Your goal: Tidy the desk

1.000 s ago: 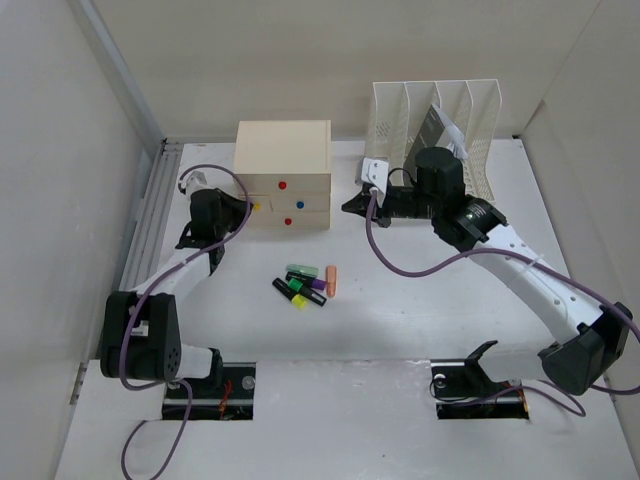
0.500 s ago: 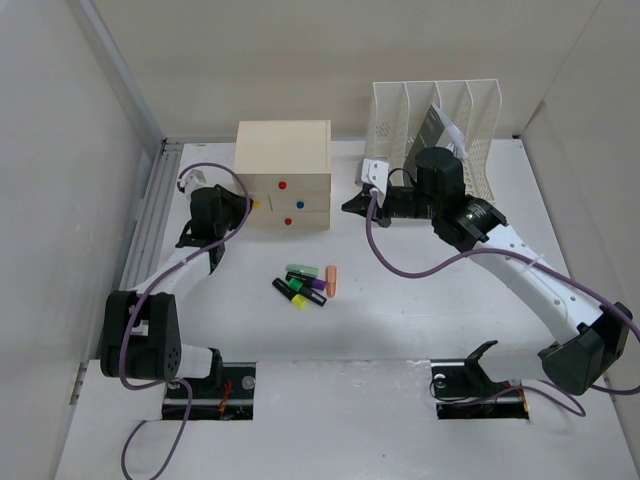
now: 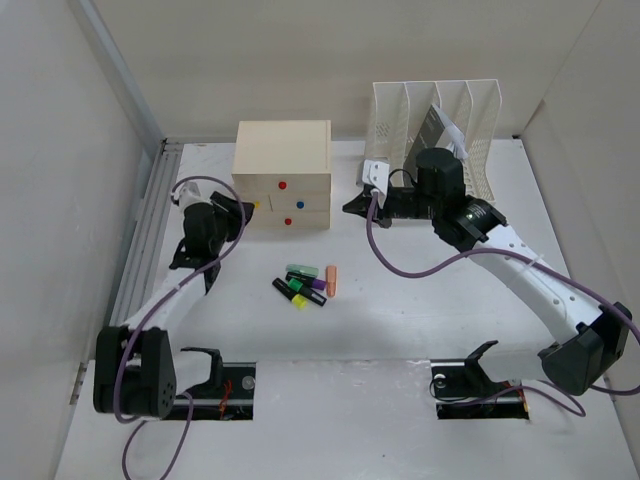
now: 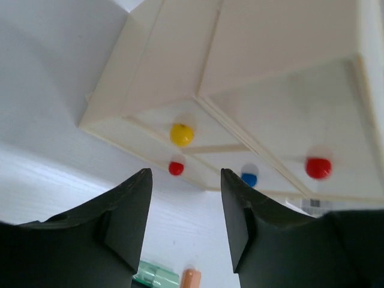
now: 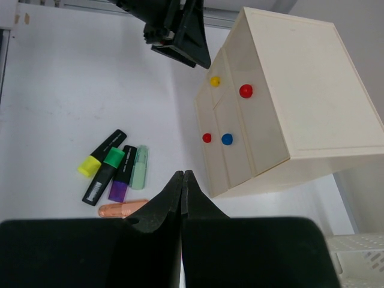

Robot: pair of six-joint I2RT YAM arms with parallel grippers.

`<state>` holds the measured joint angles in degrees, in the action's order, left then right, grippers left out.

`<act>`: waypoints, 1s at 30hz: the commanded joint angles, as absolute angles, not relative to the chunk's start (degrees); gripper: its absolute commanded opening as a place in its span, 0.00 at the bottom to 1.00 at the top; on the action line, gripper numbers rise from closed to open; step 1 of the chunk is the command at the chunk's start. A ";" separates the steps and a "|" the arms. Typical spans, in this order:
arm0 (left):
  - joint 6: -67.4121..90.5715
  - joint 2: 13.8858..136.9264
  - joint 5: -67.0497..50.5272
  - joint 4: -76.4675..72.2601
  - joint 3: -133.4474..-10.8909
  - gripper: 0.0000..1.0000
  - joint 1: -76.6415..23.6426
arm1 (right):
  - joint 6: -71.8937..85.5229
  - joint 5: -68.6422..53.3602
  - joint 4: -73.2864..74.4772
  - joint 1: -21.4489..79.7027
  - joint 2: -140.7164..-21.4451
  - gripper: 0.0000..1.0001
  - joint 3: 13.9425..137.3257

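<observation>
Left end effector [image 4: 186, 180] released, jaws apart, facing drawer box [image 3: 283, 150]; I'd centre yellow knob [image 4: 181, 134] in gap before clenching. Right end effector [image 5: 182, 180] clenched, empty.

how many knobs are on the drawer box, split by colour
red knobs: 2
yellow knob: 1
blue knob: 1
total: 4, all on the front of the drawer box

drawer box [image 4: 270, 54] cut off at top edge, red knob [image 4: 317, 167] blurred, orange marker [image 4: 191, 279] cropped below
</observation>
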<state>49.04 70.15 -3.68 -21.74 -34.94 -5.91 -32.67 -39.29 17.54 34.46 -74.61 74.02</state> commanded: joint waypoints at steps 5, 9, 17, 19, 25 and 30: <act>50.89 53.72 -6.94 -21.28 -29.97 0.59 -7.29 | -33.05 -41.13 15.12 33.58 -73.04 0.30 73.48; 50.89 49.66 -9.74 -22.22 -27.60 0.61 -8.53 | -32.26 -36.50 12.93 33.57 -72.33 0.81 72.77; 46.15 62.54 -19.07 -33.66 -25.22 0.65 -11.94 | -28.22 -30.60 9.94 32.44 -72.33 1.00 72.25; 43.96 65.12 -19.07 -34.80 -26.10 0.66 -12.57 | -27.08 -29.72 9.93 32.43 -72.33 1.00 72.25; 42.80 71.89 -18.55 -37.44 -30.05 0.66 -14.59 | -22.95 -28.04 8.79 31.29 -72.95 0.89 72.77; 42.80 76.81 -16.53 -37.97 -33.39 0.65 -16.26 | -21.88 -29.26 8.26 30.76 -72.95 0.72 72.77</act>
